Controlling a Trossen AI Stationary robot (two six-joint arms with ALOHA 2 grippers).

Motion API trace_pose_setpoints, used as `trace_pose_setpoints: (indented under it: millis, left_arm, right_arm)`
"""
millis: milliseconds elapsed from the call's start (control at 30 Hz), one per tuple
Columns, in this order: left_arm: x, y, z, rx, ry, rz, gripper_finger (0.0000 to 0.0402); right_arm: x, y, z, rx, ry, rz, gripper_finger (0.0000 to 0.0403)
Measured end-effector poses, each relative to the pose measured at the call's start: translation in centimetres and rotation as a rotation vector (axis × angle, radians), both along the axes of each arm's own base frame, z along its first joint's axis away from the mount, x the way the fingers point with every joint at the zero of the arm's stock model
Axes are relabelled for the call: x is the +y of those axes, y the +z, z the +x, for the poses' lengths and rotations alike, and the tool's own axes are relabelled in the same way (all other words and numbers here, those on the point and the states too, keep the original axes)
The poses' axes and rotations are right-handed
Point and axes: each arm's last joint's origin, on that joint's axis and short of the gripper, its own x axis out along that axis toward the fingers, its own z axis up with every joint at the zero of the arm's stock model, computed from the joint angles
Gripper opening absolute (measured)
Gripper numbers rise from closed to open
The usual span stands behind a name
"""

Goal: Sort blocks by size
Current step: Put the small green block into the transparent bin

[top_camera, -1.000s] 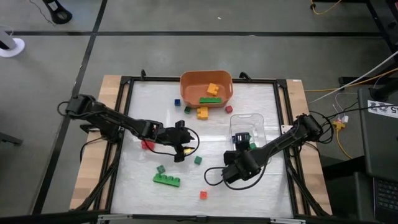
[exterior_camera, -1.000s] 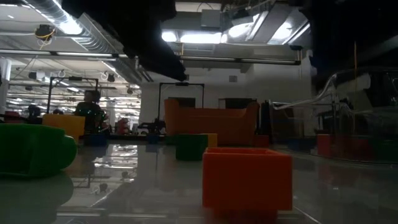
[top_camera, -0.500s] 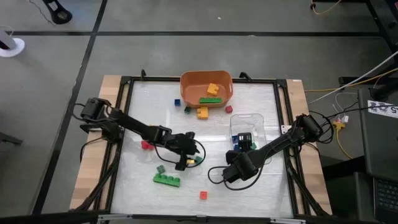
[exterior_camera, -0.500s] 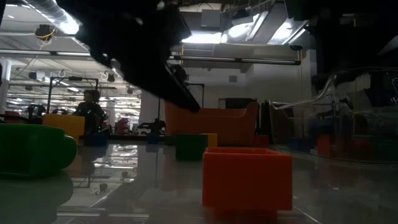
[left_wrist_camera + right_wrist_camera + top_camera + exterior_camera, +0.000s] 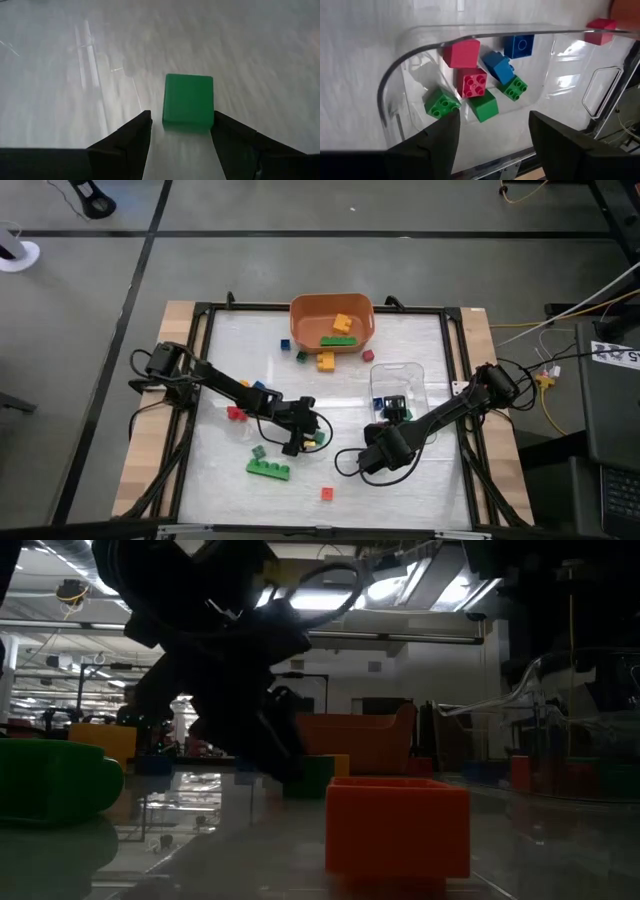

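Observation:
Loose blocks lie over the white table. A small green cube (image 5: 188, 98) sits flat on it, just ahead of my left gripper (image 5: 180, 120), which is open and low, one finger on either side of the cube's near end; I cannot tell whether they touch it. The low view shows this gripper (image 5: 270, 745) beside the cube (image 5: 318, 775). My right gripper (image 5: 493, 117) hangs open over the near end of the clear tray (image 5: 470, 35), holding nothing. Several red, blue and green blocks (image 5: 475, 82) lie in the tray.
The orange bin (image 5: 332, 323) at the far middle holds yellow and green bricks. A long green brick (image 5: 268, 470), a small green one (image 5: 258, 451) and red cubes (image 5: 326, 493) (image 5: 236, 413) lie nearby. More blocks (image 5: 326, 361) sit before the bin. A black frame (image 5: 200, 380) rims the table.
My left gripper has come down and toward the table's near edge, tipping more steeply, until it stands low at the small green cube; in the low view it has dropped into sight. The cube has stayed where it was.

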Motion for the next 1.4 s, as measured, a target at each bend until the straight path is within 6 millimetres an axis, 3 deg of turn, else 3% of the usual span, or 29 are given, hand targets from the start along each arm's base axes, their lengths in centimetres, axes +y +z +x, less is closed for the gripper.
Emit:
trace_pose_setpoints:
  millis: [200, 467, 667, 967, 1167, 1400]
  left_arm:
    - [-0.1, 0.3, 0.3, -0.04, -0.004, -0.006, 0.0181]
    - [-0.1, 0.3, 0.3, -0.04, -0.024, -0.004, 0.0114]
    - [-0.1, 0.6, 0.5, -0.071, -0.003, -0.031, 0.0112]
    - [0.6, 4.6, 3.5, -0.34, 0.031, -0.083, 0.0121]
    - [2.9, 7.7, 5.4, -0.553, 0.072, -0.067, 0.0118]
    - [5.6, 9.4, 7.2, -0.67, 0.144, -0.066, 0.0123]
  right_arm:
    - [0.1, -0.1, 0.2, -0.017, 0.0, 0.01, 0.0237]
    - [0.1, 0.0, 0.1, -0.013, 0.0, 0.008, 0.0237]
    - [0.2, -0.1, 0.0, -0.003, -0.026, 0.032, 0.0237]
    - [1.5, 0.5, -1.1, -0.001, -0.014, 0.042, 0.0237]
    - [3.1, 0.7, -2.3, -0.049, -0.051, 0.032, 0.0237]
    - [4.8, 0.7, -3.7, -0.1, -0.087, 0.017, 0.0237]
